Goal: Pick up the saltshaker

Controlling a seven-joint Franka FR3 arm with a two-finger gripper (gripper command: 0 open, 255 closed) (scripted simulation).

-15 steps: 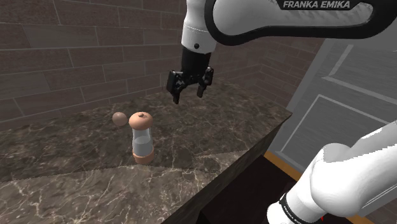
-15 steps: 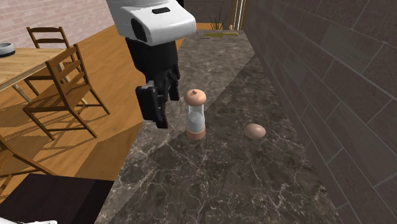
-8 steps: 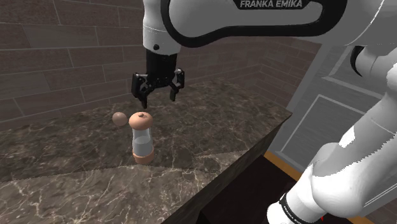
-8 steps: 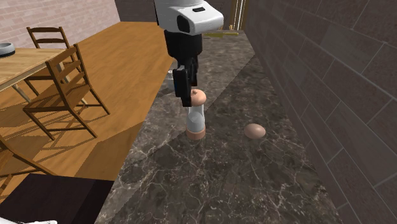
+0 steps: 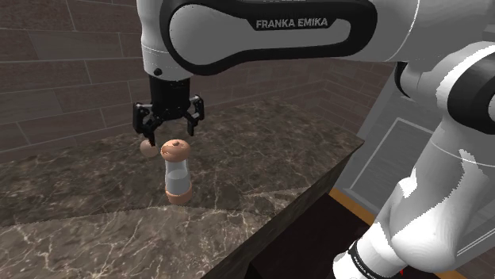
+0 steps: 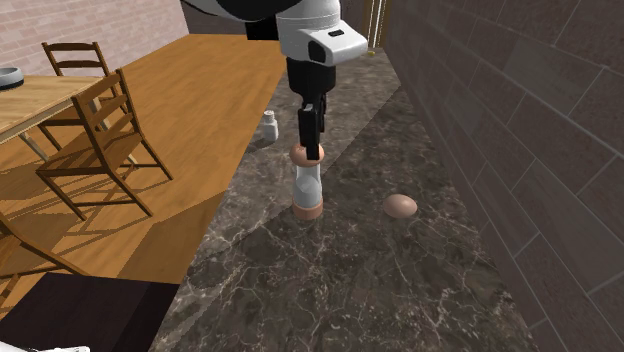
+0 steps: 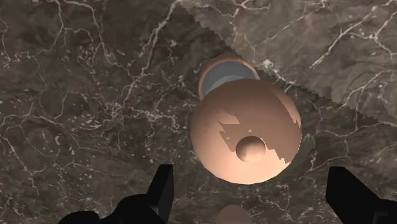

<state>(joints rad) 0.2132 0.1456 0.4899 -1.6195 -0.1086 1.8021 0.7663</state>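
While I watched from afar, the gripper [image 5: 168,135] hung open right over the saltshaker [image 5: 176,170].
Its fingers [image 7: 162,191] stood well apart and clasped nothing; in the wrist view the saltshaker's rounded pinkish-brown cap sat between them, untouched. The saltshaker stood upright on the dark marbled counter [image 5: 262,166], pale in the middle with a brown base. In the shoulder view the gripper was at twelve o'clock of the cap, just above it. In the second exterior view a small brown egg-shaped thing [image 6: 400,206] lay on the counter at three o'clock of the saltshaker, apart from it and nearer the wall [image 6: 520,110]. Wooden chairs [image 6: 95,120] stood at nine o'clock.
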